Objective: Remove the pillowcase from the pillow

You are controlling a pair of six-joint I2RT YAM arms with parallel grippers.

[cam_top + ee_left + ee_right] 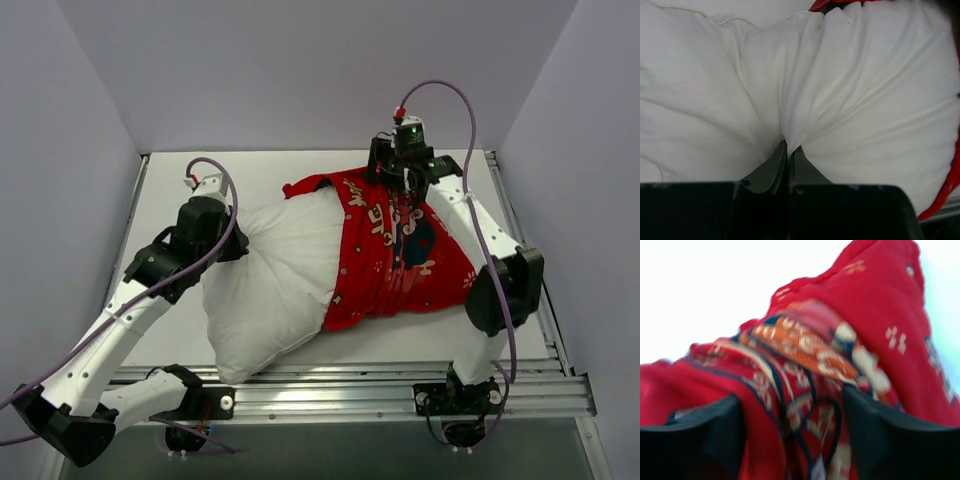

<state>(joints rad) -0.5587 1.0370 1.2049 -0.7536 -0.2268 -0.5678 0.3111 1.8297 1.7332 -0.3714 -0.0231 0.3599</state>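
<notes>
The white pillow [270, 285] lies across the middle of the table, its right half still inside the red printed pillowcase [400, 250]. My left gripper [237, 240] is at the pillow's bare left end. In the left wrist view it [788, 149] is shut on a pinched fold of the white pillow [850, 90] cloth. My right gripper [402, 182] is over the far edge of the pillowcase. In the blurred right wrist view its jaws stand wide apart [792, 407] with bunched red pillowcase [805, 350] fabric between the fingers [875, 425].
The white table [250, 170] is boxed in by pale walls at the left, back and right. Aluminium rails [350, 385] run along the near edge by the arm bases. A red strip of pillowcase shows at the right edge of the left wrist view [946, 197].
</notes>
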